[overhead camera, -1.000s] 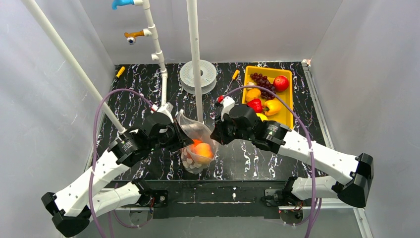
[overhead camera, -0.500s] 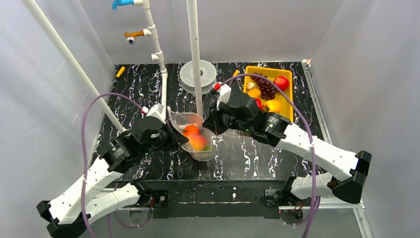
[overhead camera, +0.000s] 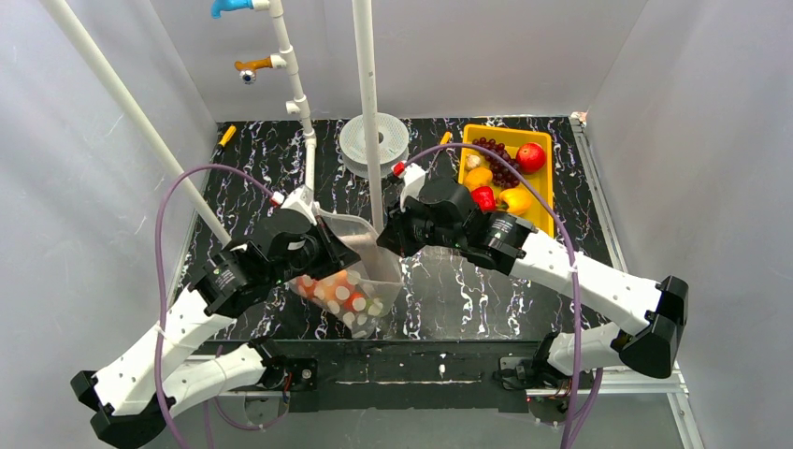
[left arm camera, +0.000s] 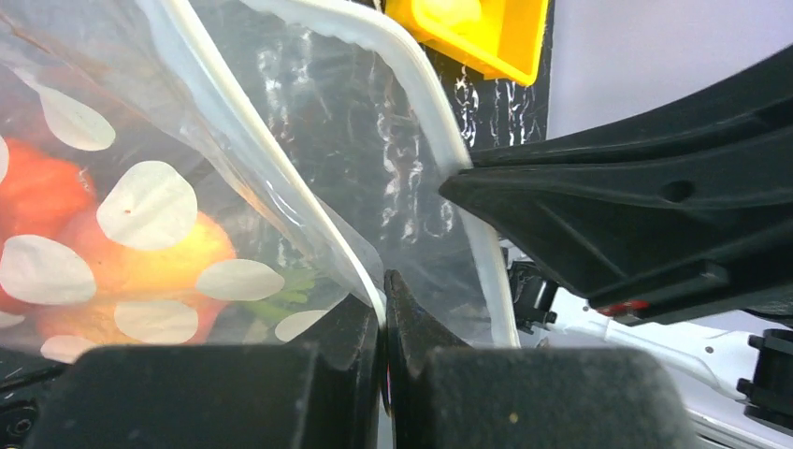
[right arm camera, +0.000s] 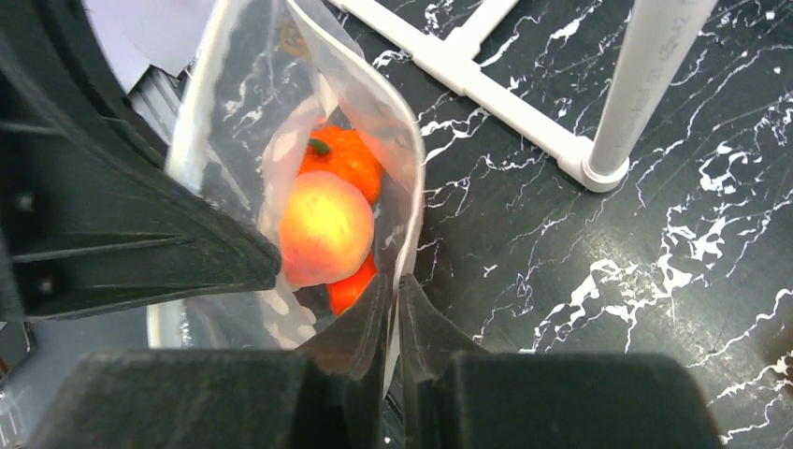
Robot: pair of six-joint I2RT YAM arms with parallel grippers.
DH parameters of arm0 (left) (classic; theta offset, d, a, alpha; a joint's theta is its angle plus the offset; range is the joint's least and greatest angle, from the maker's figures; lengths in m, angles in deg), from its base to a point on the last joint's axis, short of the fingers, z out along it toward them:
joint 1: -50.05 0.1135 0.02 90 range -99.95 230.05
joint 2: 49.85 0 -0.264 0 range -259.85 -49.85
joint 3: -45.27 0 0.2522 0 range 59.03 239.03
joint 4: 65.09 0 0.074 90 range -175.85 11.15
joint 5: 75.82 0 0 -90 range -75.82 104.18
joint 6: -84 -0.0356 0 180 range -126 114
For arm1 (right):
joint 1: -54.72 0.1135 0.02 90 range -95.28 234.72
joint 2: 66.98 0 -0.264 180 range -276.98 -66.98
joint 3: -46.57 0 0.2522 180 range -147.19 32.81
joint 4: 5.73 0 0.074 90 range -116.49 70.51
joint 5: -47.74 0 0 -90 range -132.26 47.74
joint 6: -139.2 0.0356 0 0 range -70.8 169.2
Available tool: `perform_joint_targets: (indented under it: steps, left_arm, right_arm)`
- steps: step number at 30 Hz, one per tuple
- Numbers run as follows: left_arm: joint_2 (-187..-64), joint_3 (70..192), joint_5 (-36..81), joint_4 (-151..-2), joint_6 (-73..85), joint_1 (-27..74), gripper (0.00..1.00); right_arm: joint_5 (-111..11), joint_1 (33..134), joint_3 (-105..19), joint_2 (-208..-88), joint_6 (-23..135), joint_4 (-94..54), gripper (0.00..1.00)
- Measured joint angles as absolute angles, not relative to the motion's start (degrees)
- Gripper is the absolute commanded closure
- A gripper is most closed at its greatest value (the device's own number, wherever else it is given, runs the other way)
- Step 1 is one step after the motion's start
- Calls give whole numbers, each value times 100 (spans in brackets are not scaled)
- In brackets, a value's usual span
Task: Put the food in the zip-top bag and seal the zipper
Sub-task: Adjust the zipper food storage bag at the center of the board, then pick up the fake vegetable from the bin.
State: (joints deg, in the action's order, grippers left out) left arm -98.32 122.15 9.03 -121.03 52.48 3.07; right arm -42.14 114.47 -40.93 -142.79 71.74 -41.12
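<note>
Left gripper [left arm camera: 383, 281]: pinched shut on zip-top bag [overhead camera: 360, 257] rim, left of the yellow tray [overhead camera: 540, 192]
Right gripper [right arm camera: 395, 281]: clamped on the opposite rim
Food inside: one peach [right arm camera: 325, 227], two orange pieces [right arm camera: 348, 161]
Zipper [left arm camera: 439, 131]: one strip, mouth gaping

The zip-top bag [overhead camera: 348, 285] is clear plastic printed with white polka dots, and its zipper [left arm camera: 438, 112] is a pale whitish strip. Inside, the peach [right arm camera: 325, 227] shades from orange-red to yellow, next to an orange piece [right arm camera: 351, 161] with a dark green stem. The surface [overhead camera: 449, 290] is black with white marble veins. The yellow tray [overhead camera: 544, 187] holds dark purple grapes [overhead camera: 500, 166], a red apple [overhead camera: 530, 156], a red pepper [overhead camera: 483, 197] and a yellow pepper [overhead camera: 515, 199]. The left hand [left arm camera: 383, 323] and right hand [right arm camera: 395, 309] are black.
</note>
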Motion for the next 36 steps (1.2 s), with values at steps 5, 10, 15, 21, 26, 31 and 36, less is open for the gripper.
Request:
perform_joint_targets:
  steps: [5, 10, 15, 21, 26, 31, 36]
  left_arm:
    - [-9769, 11756, 971, -12039, 5307, 307, 100]
    - [-9832, 11474, 1047, -12068, 5355, 307, 100]
    - [-9802, 11476, 1041, -12048, 5338, 307, 100]
    - [-9802, 11480, 1032, -12050, 5309, 307, 100]
    - [-9793, 11480, 1032, -12048, 5307, 307, 100]
    - [-9773, 11480, 1032, -12050, 5299, 307, 100]
    - [-9721, 11480, 1023, -12085, 5294, 307, 100]
  right_arm:
    - [-4293, 11447, -4093, -14262, 7174, -4035, 72]
    - [-4264, 11447, -4090, -14248, 7181, -4040, 64]
    - [-4061, 11447, -4090, -13993, 7117, -4099, 58]
    - [-3584, 11432, -4099, -13261, 6929, -4210, 43]
    - [-2911, 11311, -4005, -12515, 6696, -4090, 36]
    - [-2422, 10448, -3419, -12133, 6735, -3928, 33]
    - [-2395, 9093, -2584, -12303, 7065, -3983, 25]
